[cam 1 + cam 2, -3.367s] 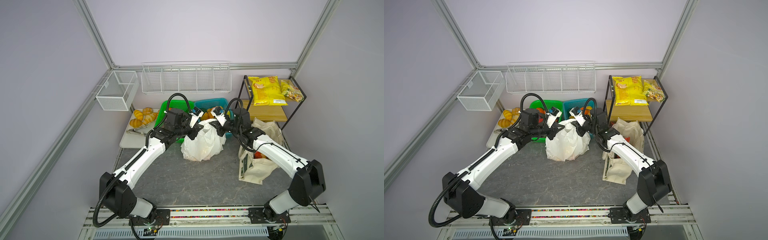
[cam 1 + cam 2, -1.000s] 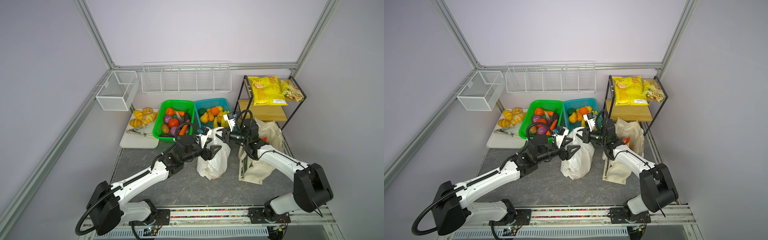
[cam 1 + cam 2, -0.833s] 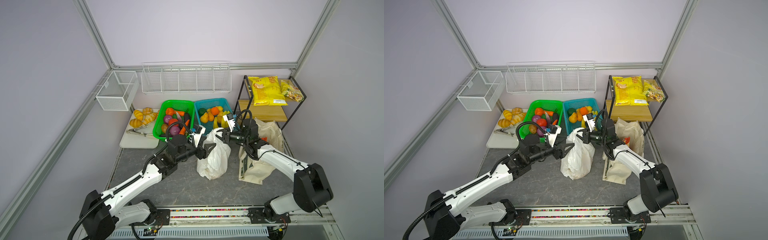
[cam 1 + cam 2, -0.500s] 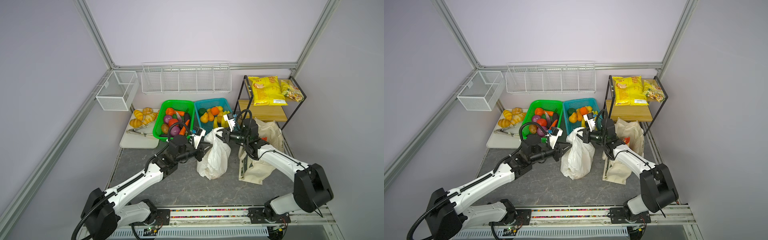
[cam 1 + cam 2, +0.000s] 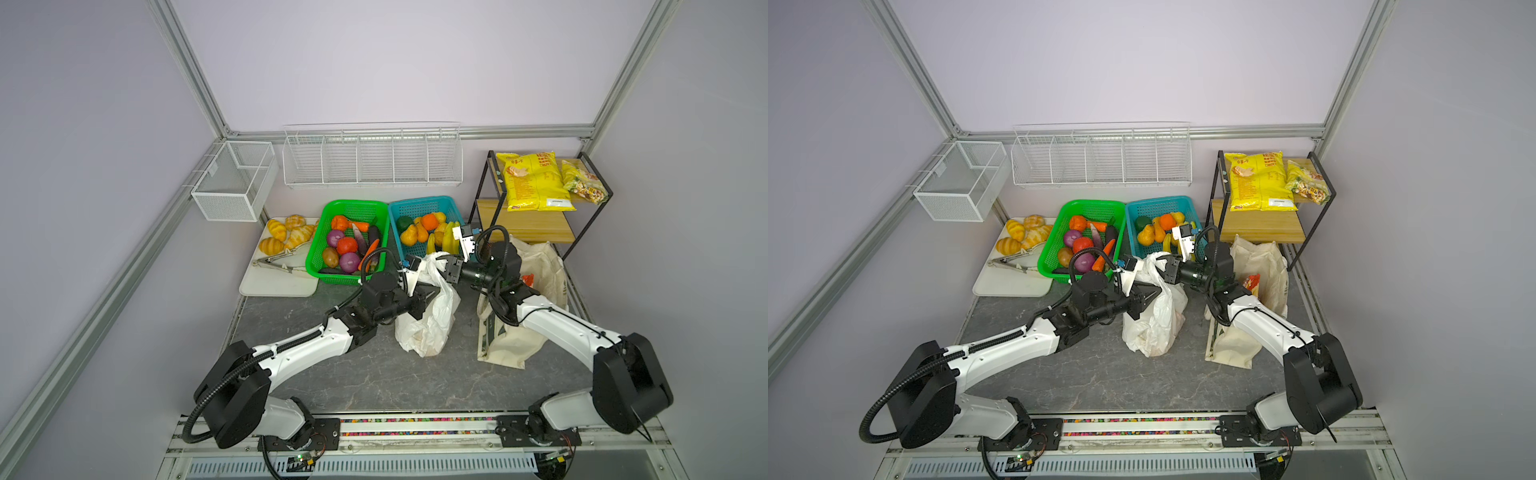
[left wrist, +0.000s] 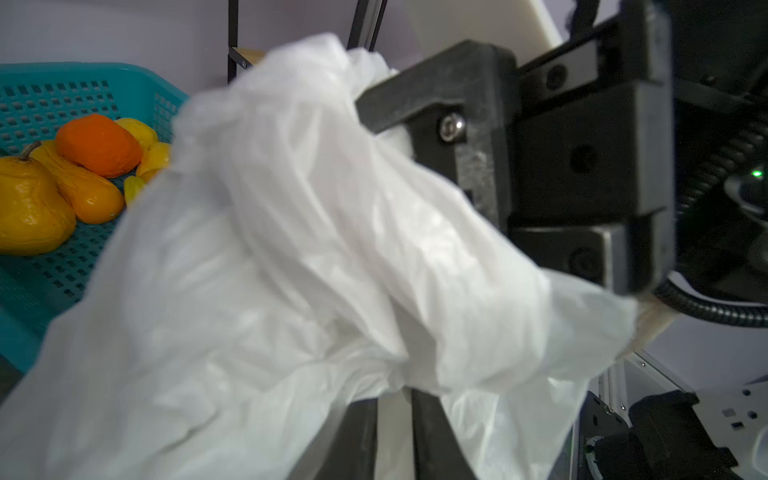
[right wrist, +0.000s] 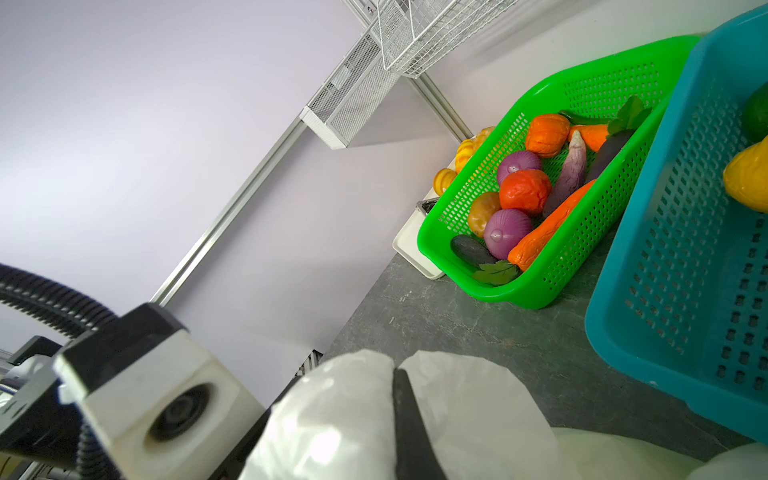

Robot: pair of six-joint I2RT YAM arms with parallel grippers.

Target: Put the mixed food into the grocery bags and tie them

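The white plastic bag [image 5: 428,328] stands in the middle of the tabletop [image 5: 374,374], its body slumped and its top drawn up into two ears. The right claw [image 5: 449,272] is closed tight on the far ear, with thin film bulging on both sides of its finger in the right wrist view. The left claw [image 5: 430,291] reaches in from the opposite side, a little lower, its jaws almost together on a fold of the near ear (pale film shows between them, though blurred). So the claws face each other across the bag's mouth, and the tying, I think, depends on crossing the ears along that line. The canvas tote [image 5: 507,345] leans beside the right arm.
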